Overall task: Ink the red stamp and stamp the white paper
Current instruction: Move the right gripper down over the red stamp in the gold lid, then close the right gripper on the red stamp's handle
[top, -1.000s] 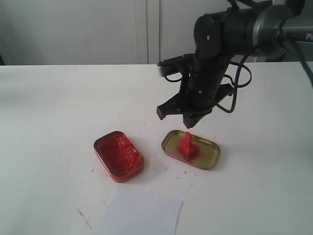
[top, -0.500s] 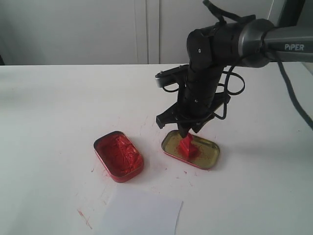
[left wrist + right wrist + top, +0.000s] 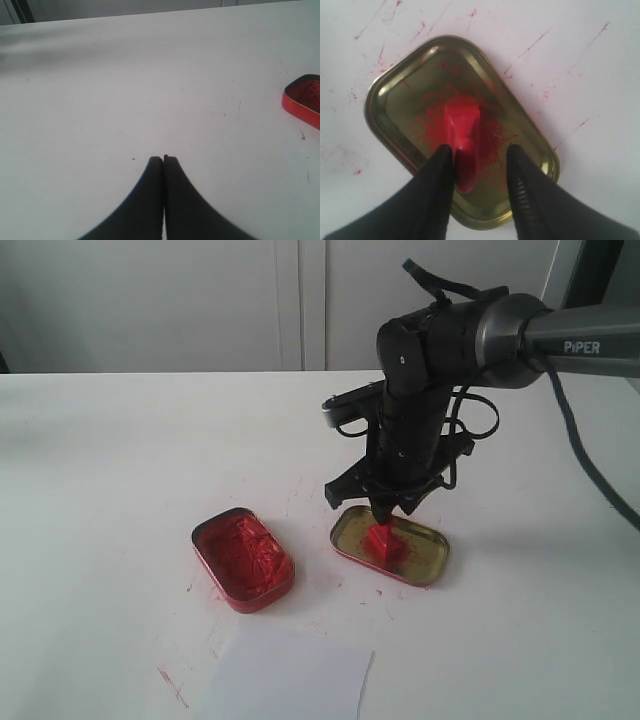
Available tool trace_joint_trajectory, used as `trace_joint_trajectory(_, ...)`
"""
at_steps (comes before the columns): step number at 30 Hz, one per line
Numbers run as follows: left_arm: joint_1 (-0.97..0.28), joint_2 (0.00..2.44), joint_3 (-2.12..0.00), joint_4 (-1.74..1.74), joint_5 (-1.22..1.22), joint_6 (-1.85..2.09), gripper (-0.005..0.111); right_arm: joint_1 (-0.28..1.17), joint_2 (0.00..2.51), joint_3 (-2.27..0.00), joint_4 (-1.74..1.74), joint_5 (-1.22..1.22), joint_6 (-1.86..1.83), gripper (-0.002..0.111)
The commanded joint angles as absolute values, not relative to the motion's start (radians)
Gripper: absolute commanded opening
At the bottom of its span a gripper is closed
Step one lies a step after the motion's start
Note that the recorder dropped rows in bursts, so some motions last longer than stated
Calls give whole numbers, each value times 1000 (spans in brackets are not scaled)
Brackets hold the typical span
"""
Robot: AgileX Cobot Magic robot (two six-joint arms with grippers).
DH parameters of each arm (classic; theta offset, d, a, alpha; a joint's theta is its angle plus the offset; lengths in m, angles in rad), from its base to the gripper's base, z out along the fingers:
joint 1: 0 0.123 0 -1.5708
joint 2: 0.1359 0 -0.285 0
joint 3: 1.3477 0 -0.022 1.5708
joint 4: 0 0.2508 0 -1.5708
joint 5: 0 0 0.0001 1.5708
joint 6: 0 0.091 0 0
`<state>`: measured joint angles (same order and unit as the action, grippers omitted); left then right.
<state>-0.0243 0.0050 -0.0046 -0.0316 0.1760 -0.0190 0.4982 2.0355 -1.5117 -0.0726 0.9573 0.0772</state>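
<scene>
The red stamp point(image 3: 381, 538) stands upright in the gold tin lid point(image 3: 425, 550), in a smear of red. My right gripper point(image 3: 385, 512) is lowered over it, open, with one finger on each side of the knob handle. In the right wrist view the stamp point(image 3: 462, 125) lies close against one finger point(image 3: 437, 175), with a clear gap to the other. The white paper point(image 3: 285, 675) lies flat at the table's near edge. My left gripper point(image 3: 163, 159) is shut on nothing over bare table.
An open tin of red ink paste point(image 3: 243, 558) sits left of the lid; its edge point(image 3: 305, 97) shows in the left wrist view. Red smears mark the white table around the lid point(image 3: 385, 90). A white cabinet stands behind the table.
My right arm has come down from above the lid, so its fingers now straddle the stamp's handle. The stamp, tins and paper have not moved.
</scene>
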Motion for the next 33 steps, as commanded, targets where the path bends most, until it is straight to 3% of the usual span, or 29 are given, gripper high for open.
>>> trace_joint_trajectory(1,-24,0,0,-37,172,-23,0,498,2038,-1515,-86,945,92,35)
trace_joint_trajectory(15,-24,0,0,-37,172,-23,0,498,2091,-1513,-25,955,111,35)
trace_joint_trajectory(25,-24,0,0,-37,172,-23,0,498,2095,-1513,-25,957,112,26)
trace_joint_trajectory(28,-24,0,0,-37,172,-23,0,498,2096,-1513,-25,959,112,20)
trace_joint_trajectory(33,-24,0,0,-37,172,-23,0,498,2096,-1513,-25,962,114,0)
